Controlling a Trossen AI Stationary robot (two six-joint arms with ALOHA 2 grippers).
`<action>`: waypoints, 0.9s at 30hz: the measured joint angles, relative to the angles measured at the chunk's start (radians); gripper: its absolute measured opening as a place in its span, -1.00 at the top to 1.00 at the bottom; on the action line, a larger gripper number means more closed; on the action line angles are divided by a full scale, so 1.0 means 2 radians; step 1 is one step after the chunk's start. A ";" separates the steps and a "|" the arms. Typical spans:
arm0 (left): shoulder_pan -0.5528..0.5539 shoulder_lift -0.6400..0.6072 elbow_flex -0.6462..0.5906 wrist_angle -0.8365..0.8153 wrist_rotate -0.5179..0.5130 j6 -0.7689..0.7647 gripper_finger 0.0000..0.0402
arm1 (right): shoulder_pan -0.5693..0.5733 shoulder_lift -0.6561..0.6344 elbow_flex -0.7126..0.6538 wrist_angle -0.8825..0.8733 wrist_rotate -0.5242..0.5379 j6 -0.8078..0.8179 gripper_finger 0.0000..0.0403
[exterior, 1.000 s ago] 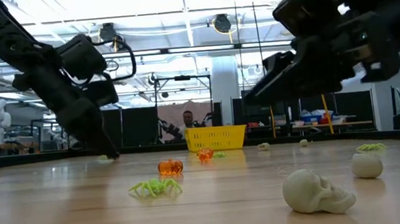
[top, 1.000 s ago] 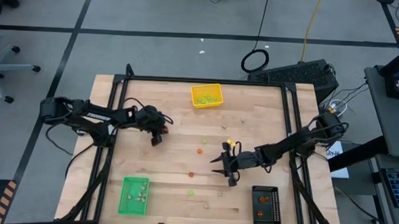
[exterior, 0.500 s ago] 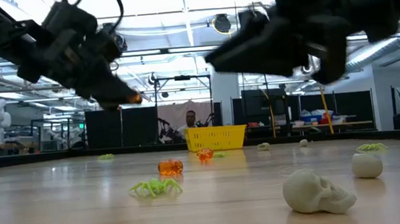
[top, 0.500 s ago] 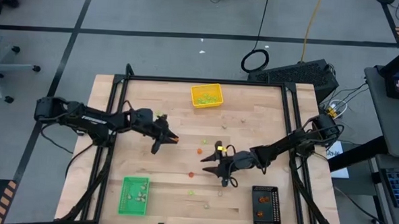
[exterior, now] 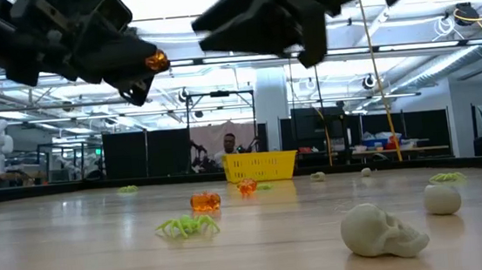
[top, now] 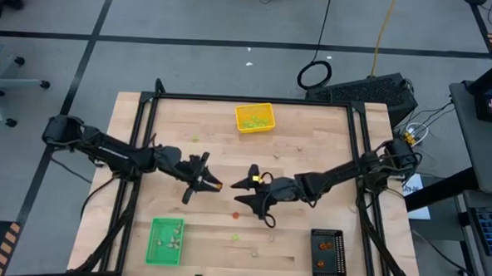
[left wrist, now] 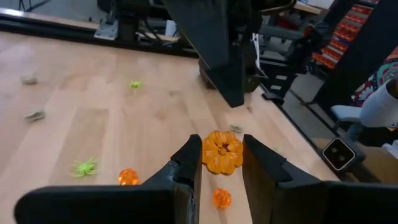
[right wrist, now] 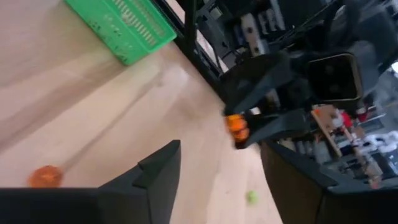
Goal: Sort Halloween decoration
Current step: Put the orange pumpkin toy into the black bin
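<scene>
My left gripper [top: 216,186] hangs above the table's middle, shut on a small orange pumpkin-shaped decoration [left wrist: 222,152], which also shows in the low view as the orange piece [exterior: 156,60]. My right gripper [top: 238,195] is open and empty, just to its right, its fingers pointing toward the left gripper. In the right wrist view the open right gripper [right wrist: 217,180] faces the held orange piece [right wrist: 235,126]. On the table lie two orange pieces [exterior: 205,202], [exterior: 246,187], a light green spider [exterior: 186,226], a pale skull [exterior: 381,230] and a pale ball [exterior: 442,198]. My left gripper pinches the orange pumpkin piece by its two sides [left wrist: 208,154] between the two fingertips [left wrist: 193,155]. The fingers reach out roughly level toward the table's right. The piece is lifted well clear of the table.
Yellow tray [top: 254,117] stands at the far edge, green tray [top: 165,240] near left, black tray [top: 327,252] near right. Small pieces dot the table's middle and near part [top: 234,236]. A person shows far behind the table [exterior: 227,142].
My left gripper has risen from the table with the orange piece in its fingers and moved toward the table's middle and near edge. My right gripper has risen and travelled left toward the left gripper, staying open.
</scene>
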 joint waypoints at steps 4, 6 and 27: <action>-0.019 0.000 0.000 0.006 -0.031 0.000 0.62 | -0.010 0.002 0.027 -0.023 -0.022 -0.021 -0.08; -0.027 0.000 0.000 0.007 -0.046 0.000 0.62 | -0.014 0.014 0.042 -0.026 -0.039 -0.030 -0.06; -0.051 0.000 0.003 -0.002 -0.071 -0.001 0.62 | -0.022 0.109 0.131 -0.039 0.000 -0.125 0.25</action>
